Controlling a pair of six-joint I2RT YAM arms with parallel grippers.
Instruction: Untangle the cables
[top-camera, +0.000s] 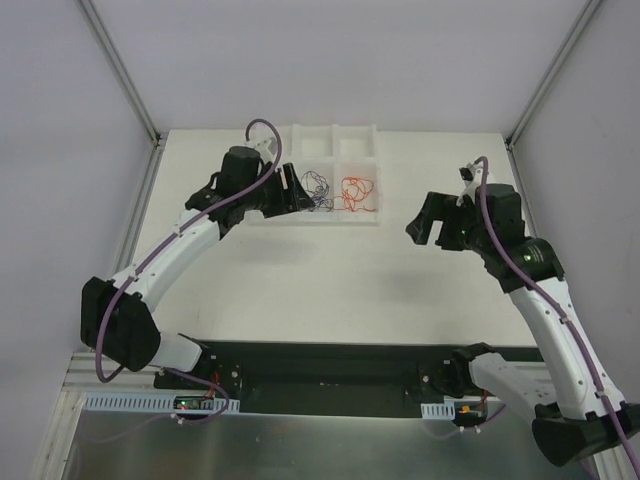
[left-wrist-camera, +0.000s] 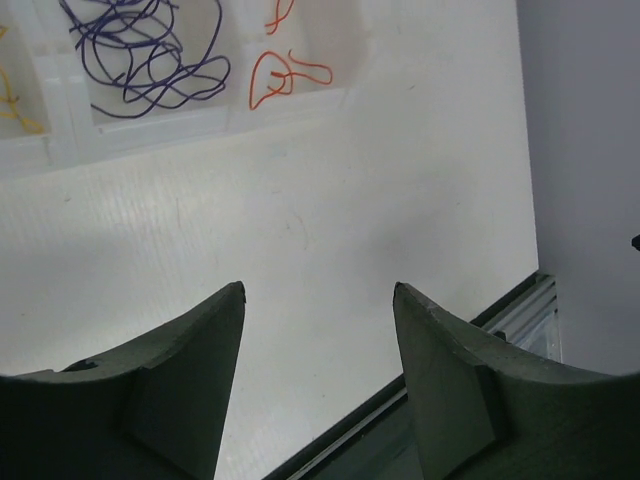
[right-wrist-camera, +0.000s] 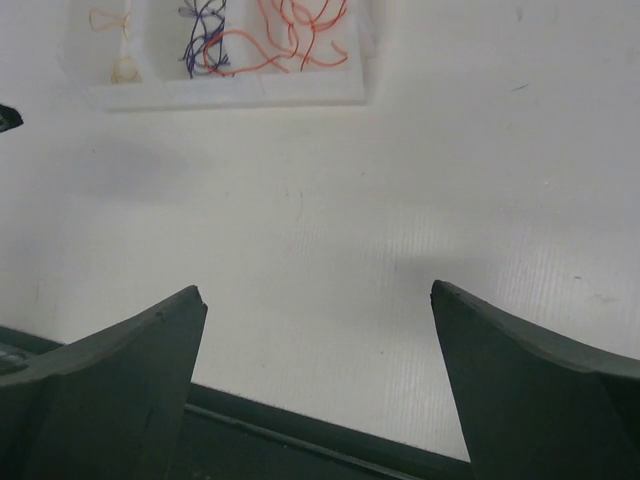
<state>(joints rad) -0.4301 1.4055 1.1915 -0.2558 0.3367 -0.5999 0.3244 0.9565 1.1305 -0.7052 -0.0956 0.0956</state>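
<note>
A white tray (top-camera: 345, 217) at the table's far middle holds the cables. The dark blue-purple cable (top-camera: 317, 187) lies in one compartment and the red-orange cable (top-camera: 357, 190) in the one to its right. My left gripper (top-camera: 299, 192) is open and empty, just left of the blue cable. My right gripper (top-camera: 428, 230) is open and empty above the table, right of the tray. The left wrist view shows the blue cable (left-wrist-camera: 150, 60), the red-orange cable (left-wrist-camera: 280, 78) and a bit of tan cable (left-wrist-camera: 10, 98). The right wrist view shows tan (right-wrist-camera: 122, 42), blue (right-wrist-camera: 200, 35) and red-orange (right-wrist-camera: 295, 40) cables; red and blue seem to cross.
The tray has three more compartments at its far side (top-camera: 340, 138). Grey walls and metal posts (top-camera: 125, 70) enclose the table. A black rail (top-camera: 330, 365) runs along the near edge between the arm bases. The tray's near rim shows in both wrist views (left-wrist-camera: 170, 135) (right-wrist-camera: 230, 92).
</note>
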